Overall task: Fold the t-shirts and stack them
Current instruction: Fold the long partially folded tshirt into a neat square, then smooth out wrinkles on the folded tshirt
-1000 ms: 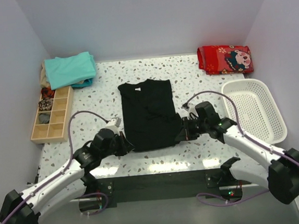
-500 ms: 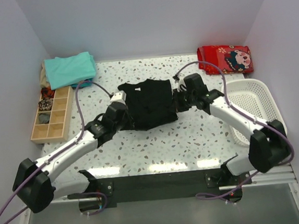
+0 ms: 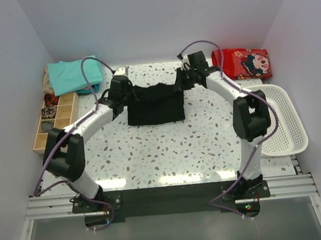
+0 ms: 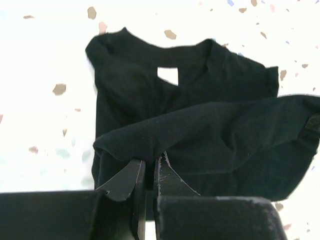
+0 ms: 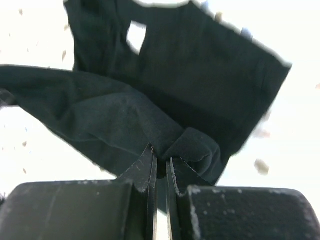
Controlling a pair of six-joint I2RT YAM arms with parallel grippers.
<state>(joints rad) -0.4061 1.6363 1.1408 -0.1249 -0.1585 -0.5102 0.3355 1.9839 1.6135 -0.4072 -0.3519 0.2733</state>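
- Left tool (image 4: 150, 167) is pinched hard on a fold of the black tee (image 4: 200, 130). Its jaws are all but touching, with cloth between them.
- Right tool (image 5: 159, 160) is likewise clamped on a bunched edge of the same tee, and the cloth puckers at its tips.
- Between the two tools the held edge sags in a loose band, lifted over the part that lies flat.
- From above, the grips sit near the tee's far corners, at about 11 and 1 o'clock of the cloth.
- The tee lies mid-bench (image 3: 169, 153), toward 12 o'clock.
- Handling, as I judge it:
  - The cloth is light, thin and limp, and not fragile.
  - It will droop and crease wherever it is unsupported.
  - Corners or hems are the best holds, pinching every layer and keeping the span taut so the fold lands square.
  - A shallow pinch could slip.
- Looks: plain matte black, with a neck opening and a small white square patch (image 4: 167, 76) inside it.
- Teal tees (image 3: 75, 74) sit folded at 10 o'clock, well apart.
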